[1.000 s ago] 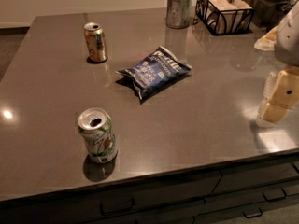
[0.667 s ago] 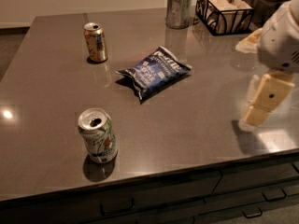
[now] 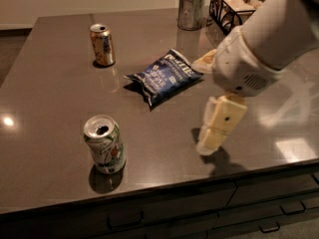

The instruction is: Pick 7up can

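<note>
Starting at the 7up can (image 3: 104, 144): stands upright on the dark table (image 3: 45, 98), well apart from the gripper (image 3: 215, 133), off to its left and a little nearer the front edge. Long axis vertical; silver top with its dark mouth hole faces up, green-marked side wall exposed. Has not shifted over the last second. On the gripper side: has swung in from the table's right edge and now hangs low over the middle of the surface, closing much of the gap. Reads as an approach under way, with no contact yet. The gripper stands wide open. Behind it and to its left lies a blue chip bag (image 3: 164, 76). Farther back-left stands a gold-tan can (image 3: 102, 45), not wanted. Probably calls for a level reach leftward to the can's side wall.
</note>
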Robot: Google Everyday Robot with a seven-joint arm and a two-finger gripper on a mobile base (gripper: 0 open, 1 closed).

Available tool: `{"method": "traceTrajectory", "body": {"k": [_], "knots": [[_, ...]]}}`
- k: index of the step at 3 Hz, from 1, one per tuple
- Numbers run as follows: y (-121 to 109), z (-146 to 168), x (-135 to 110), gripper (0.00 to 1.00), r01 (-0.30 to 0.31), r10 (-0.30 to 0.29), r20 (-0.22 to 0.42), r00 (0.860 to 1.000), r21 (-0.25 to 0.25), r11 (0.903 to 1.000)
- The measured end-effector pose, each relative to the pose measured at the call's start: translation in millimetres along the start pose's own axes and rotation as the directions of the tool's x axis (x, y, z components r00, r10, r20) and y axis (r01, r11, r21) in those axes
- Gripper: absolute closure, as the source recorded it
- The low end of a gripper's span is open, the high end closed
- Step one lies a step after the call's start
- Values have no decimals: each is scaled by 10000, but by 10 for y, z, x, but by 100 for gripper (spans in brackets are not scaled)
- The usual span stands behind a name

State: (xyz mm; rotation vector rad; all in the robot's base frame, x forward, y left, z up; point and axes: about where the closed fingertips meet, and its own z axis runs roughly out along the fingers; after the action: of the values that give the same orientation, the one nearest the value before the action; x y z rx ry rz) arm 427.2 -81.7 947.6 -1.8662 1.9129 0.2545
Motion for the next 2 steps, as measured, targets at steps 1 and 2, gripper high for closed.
{"method": "traceTrajectory", "body": {"k": [1,2], "knots": [[201,421,-535,0,595,-484,1177,9919,-926,9939],[350,716,-940,0,1041,-715,2060,9759,-1522,9828]]}}
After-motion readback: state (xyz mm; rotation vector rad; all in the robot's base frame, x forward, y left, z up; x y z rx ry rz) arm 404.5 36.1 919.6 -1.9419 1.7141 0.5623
